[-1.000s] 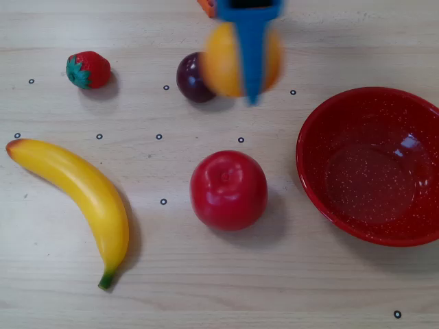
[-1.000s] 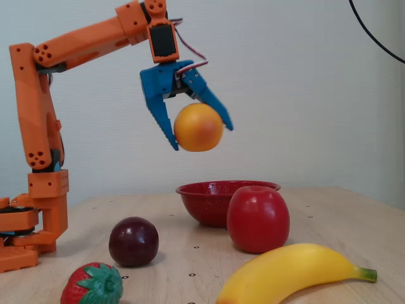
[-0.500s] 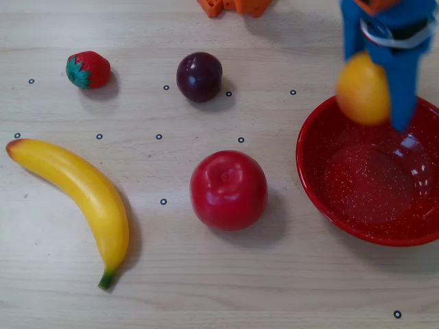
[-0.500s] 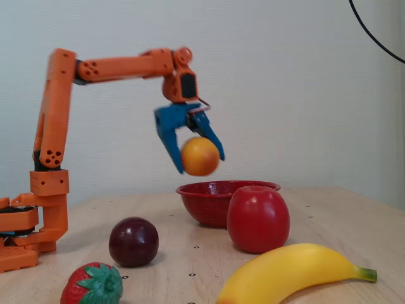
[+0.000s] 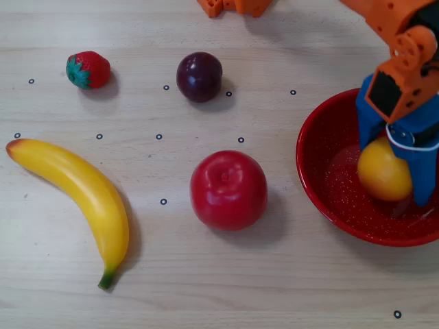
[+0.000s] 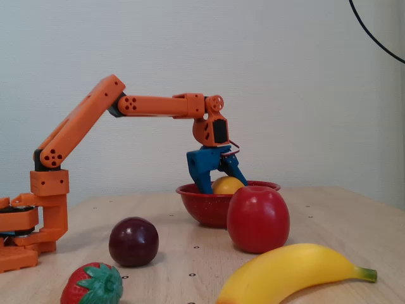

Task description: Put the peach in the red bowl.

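- Overhead view, L to R on the wooden bench (image 5: 206, 288): banana (image 5: 79, 195) far L, lying diagonal, stem end toward bottom edge.
- Strawberry (image 5: 88, 70) up top-L, apart from banana.
- Plum (image 5: 199, 77) top-center, well apart from strawberry; nothing touching it.
- Red apple (image 5: 228, 190) mid-frame, below plum, near but not touching the bowl.
- Red bowl (image 5: 322, 192) at R edge, partly cut off by the frame.
- Peach (image 5: 382, 171) is inside red bowl, within the rim, R of center as seen.
- Tool (image 5: 396, 179) is down in the bowl, blue fingers on both sides of peach, clamped on it. Can't tell if peach touches bowl floor.
- Orange arm (image 5: 401, 41) comes in from top-R, wrist over bowl's far rim.
- Fixed view, L to R: arm base (image 6: 28, 228) far L, strawberry (image 6: 92, 285) front-L, plum (image 6: 133, 241), arm reaching R and bent down at the wrist.
- Tool (image 6: 218, 183) dips below rim of bowl (image 6: 196, 199); top of peach (image 6: 226, 185) shows above rim between the fingers.
- Apple (image 6: 258, 218) partly hides bowl's R side; banana (image 6: 294, 272) front-R.
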You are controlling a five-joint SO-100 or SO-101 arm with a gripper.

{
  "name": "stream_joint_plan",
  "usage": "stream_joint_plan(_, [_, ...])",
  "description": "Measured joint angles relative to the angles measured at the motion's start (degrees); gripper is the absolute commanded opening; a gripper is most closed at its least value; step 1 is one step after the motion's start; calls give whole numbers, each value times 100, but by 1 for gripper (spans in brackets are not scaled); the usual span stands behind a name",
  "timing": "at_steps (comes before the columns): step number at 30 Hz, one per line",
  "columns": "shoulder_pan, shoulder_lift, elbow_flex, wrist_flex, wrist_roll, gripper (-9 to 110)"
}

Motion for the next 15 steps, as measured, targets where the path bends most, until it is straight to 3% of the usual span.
stream_joint_plan(4, [-53, -141, -35, 290, 141, 43])
stream_joint_plan(15, [-229, -141, -44, 334, 299, 59])
